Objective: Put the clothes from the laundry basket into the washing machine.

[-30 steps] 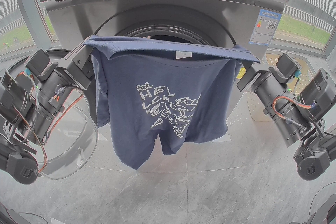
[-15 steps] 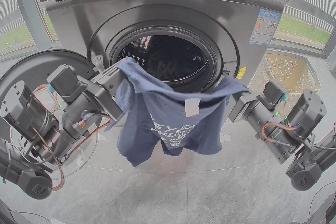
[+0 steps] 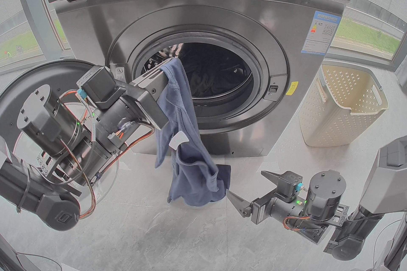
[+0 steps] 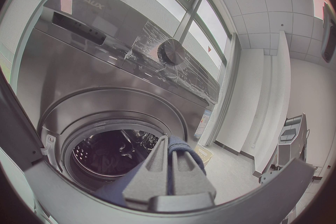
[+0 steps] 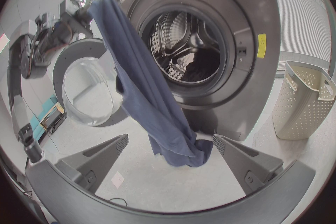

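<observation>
Navy cloth T-shirt (image 3: 186, 145) hangs from left gripper (image 3: 163, 70), fingers clamped on one edge at the open grey front-load washing machine (image 3: 254, 22), probably to feed it in. Right gripper (image 3: 248, 188) fingers wide, empty, near hem.

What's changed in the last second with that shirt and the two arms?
The right gripper let go of the blue T-shirt, opened and dropped low toward the floor. The left gripper, shut on the shirt, moved in toward the drum opening, so the shirt went from stretched between both arms to hanging from the left alone. The washing machine, its open door and the laundry basket stayed put.
</observation>
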Available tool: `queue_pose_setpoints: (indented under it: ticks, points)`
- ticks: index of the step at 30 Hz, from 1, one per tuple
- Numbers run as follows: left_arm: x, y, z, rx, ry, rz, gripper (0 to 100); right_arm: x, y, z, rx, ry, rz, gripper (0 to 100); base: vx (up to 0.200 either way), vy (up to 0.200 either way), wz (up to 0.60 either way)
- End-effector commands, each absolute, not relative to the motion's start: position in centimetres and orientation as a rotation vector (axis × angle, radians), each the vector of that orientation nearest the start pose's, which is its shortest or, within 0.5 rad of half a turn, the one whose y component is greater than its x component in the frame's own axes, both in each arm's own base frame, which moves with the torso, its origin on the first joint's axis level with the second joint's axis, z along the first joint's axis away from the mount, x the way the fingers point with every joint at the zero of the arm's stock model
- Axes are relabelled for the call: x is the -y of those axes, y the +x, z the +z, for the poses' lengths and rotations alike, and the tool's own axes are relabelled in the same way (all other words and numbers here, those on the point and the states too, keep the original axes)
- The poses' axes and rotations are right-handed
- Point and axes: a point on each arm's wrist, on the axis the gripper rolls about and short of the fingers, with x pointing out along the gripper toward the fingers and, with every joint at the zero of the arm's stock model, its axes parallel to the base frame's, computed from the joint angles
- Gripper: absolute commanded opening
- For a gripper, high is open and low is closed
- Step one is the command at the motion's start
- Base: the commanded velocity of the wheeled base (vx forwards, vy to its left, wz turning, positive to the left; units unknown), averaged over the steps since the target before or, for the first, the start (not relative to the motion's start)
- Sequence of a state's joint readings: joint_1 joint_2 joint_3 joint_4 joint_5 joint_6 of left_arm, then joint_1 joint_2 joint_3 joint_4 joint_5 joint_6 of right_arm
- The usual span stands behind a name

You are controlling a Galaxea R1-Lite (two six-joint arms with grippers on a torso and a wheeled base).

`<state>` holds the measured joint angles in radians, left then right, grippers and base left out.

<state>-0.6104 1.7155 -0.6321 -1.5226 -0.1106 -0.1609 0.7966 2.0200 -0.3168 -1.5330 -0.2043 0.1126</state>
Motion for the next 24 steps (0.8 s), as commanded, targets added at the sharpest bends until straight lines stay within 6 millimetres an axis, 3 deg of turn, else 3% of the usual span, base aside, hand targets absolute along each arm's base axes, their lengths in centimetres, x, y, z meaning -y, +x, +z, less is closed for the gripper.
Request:
queue_pose_setpoints:
  ticks: [1,9,18,21,24]
  points:
    - [16.5,22.9,22.7,0.396,-0.268,-0.75,0,-20.9,21.3,5.1,-0.217,0.003,0.574,100,0.0,0.0,0.0]
    - [16.1,21.6,24.3,0.454,-0.285,-0.773,0,-24.5,25.2,3.9,-0.136,0.025,0.578,100,0.0,0.0,0.0]
    - [16.1,21.5,24.5,0.458,-0.288,-0.774,0,-27.3,24.1,3.6,-0.122,0.022,0.695,100,0.0,0.0,0.0]
    - [16.1,21.5,24.5,0.456,-0.288,-0.776,0,-27.7,24.8,3.1,-0.116,0.021,0.686,100,0.0,0.0,0.0]
    - [16.1,21.3,24.5,0.462,-0.288,-0.785,0,-28.5,27.0,2.7,-0.071,0.025,0.659,100,0.0,0.0,0.0]
